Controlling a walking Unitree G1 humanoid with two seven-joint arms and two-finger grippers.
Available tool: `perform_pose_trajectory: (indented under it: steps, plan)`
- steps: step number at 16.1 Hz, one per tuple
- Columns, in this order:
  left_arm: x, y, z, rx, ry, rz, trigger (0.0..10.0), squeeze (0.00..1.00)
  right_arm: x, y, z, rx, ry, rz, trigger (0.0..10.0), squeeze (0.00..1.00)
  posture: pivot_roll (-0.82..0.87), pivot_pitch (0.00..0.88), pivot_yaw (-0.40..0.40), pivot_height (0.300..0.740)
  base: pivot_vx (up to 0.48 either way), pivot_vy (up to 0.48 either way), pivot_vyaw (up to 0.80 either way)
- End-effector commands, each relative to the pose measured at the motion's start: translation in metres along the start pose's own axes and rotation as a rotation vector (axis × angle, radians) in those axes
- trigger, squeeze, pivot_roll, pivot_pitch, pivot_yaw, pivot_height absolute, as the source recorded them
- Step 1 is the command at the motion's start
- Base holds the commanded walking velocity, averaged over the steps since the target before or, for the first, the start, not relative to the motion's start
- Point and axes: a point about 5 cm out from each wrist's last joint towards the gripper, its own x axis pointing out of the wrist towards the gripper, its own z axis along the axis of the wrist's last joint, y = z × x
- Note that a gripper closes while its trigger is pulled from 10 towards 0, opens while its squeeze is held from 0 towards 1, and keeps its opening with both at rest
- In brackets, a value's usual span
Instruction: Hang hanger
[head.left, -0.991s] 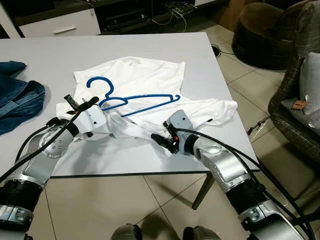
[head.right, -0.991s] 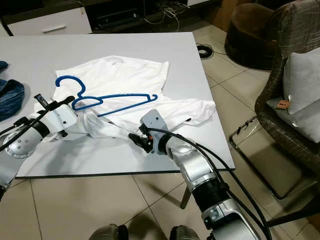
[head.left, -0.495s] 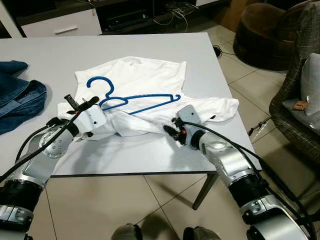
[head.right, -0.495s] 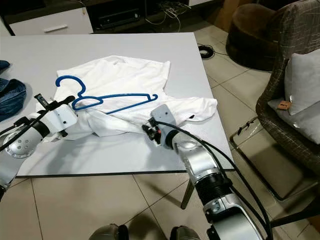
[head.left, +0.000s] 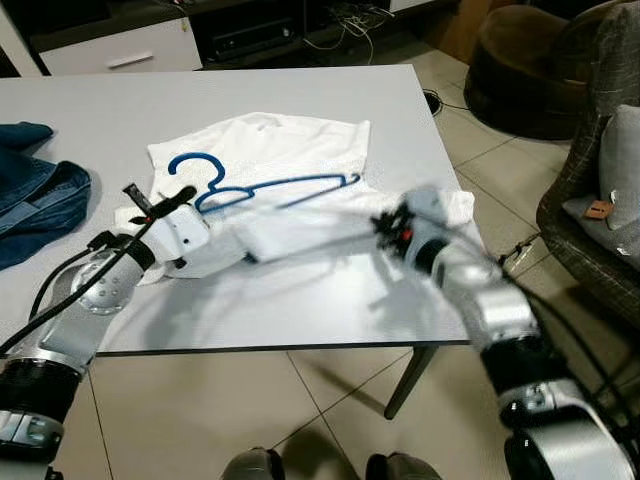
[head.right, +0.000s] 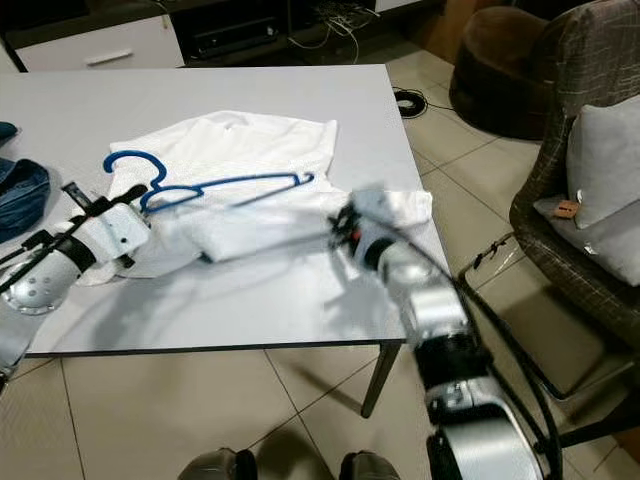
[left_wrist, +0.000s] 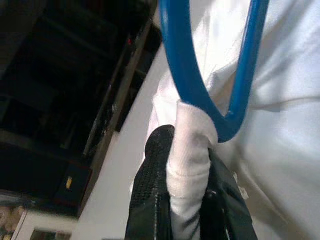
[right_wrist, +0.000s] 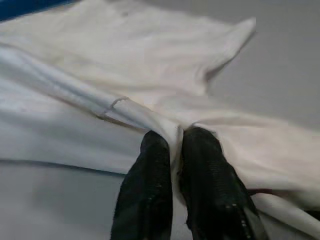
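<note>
A grey tabletop (head.left: 80, 120) over tiled floor (head.left: 300, 410) carries a shirt (head.left: 290, 150) and hanger (head.left: 255, 190). Left end effector (left_wrist: 187, 165) and right end effector (right_wrist: 175, 145) each pinch shirt fabric.

hanger (head.left: 262, 188) looked smooth glossy blue plastic, lying on a soft matt white cloth shirt (head.left: 290, 150). table (head.left: 90, 110) had a smooth matt pale grey top, denim (head.left: 35, 205) at its edge was coarse blue cloth. arms were brushed silver metal, the left gripper (left_wrist: 186, 200) fingers (left_wrist: 150, 200) textured matt black rubber, floor (head.left: 300, 400) glossy tile.
</note>
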Motion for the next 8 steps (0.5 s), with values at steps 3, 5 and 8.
perform_pose_trajectory:
  steps: [3,5,8]
  plan:
    - [-0.004,0.017,0.003,0.015,-0.047,0.031,10.0,0.00,-0.001,-0.012,0.005,0.038,-0.025,-0.069,0.0,0.00,-0.05,0.074,0.063,0.740,0.000,0.000,0.00]
    - [-0.005,0.020,0.005,-0.027,-0.081,0.032,10.0,0.00,0.000,-0.015,0.014,0.052,-0.068,-0.101,0.0,0.00,-0.05,0.070,0.063,0.740,0.000,0.000,0.00]
    - [-0.008,0.019,0.007,-0.081,-0.120,-0.023,9.5,0.00,-0.002,-0.024,0.028,0.079,-0.135,-0.174,0.0,0.00,-0.06,0.068,0.063,0.740,0.000,0.000,0.00]
